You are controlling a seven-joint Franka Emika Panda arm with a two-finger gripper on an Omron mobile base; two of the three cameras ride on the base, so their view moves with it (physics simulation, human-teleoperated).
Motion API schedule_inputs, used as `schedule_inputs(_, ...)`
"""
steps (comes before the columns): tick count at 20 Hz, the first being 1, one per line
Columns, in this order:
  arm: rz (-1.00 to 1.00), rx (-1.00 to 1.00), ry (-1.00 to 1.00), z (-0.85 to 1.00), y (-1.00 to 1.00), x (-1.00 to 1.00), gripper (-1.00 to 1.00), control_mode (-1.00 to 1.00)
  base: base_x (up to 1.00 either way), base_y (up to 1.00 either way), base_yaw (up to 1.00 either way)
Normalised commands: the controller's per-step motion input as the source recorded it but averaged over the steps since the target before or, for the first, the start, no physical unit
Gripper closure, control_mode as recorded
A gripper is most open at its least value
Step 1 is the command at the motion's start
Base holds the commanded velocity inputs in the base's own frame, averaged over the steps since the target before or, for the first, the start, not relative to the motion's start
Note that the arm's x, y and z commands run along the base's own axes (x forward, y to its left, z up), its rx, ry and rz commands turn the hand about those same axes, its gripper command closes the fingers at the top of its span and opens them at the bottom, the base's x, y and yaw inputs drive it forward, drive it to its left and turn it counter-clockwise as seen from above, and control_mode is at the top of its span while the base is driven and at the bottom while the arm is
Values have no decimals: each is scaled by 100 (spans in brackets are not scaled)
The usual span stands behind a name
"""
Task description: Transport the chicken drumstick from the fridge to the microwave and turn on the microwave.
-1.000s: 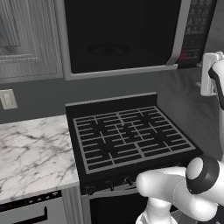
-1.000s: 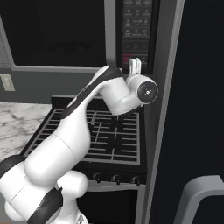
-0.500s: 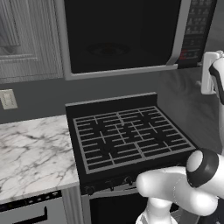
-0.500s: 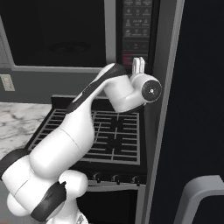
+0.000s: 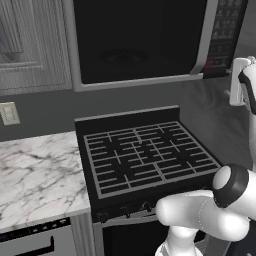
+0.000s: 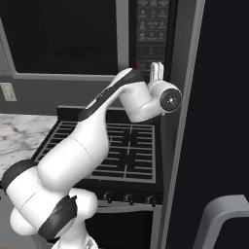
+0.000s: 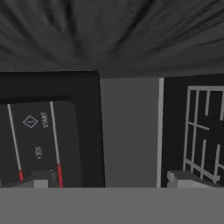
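Gripper (image 6: 156,68): jaws wide, empty, at microwave (image 5: 140,45) panel's lower edge | door shut | left: pressing start.

The wide microwave (image 5: 140,42) with glossy dark glass door and matt silver-grey frame hangs above the black stove (image 5: 145,155) with matt metal grates, beside the polished white marble counter (image 5: 37,175).

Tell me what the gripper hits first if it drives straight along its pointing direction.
Probably the microwave: the open gripper points forward at the lower end of its button panel, one fingertip under the START marking. Depth is unclear.
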Motion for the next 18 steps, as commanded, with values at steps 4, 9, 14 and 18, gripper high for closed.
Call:
schedule_inputs(4, 0, 0, -4, 0, -8, 15, -100, -100, 0, 0, 0)
schedule_inputs(9, 0, 0, -2, 0, -10, 17, -100, -100, 0, 0, 0)
schedule_inputs(14, 0, 0, -1, 0, -11, 17, -100, -100, 0, 0, 0)
schedule_inputs(18, 0, 0, 0, 0, -15, 17, -100, -100, 0, 0, 0)
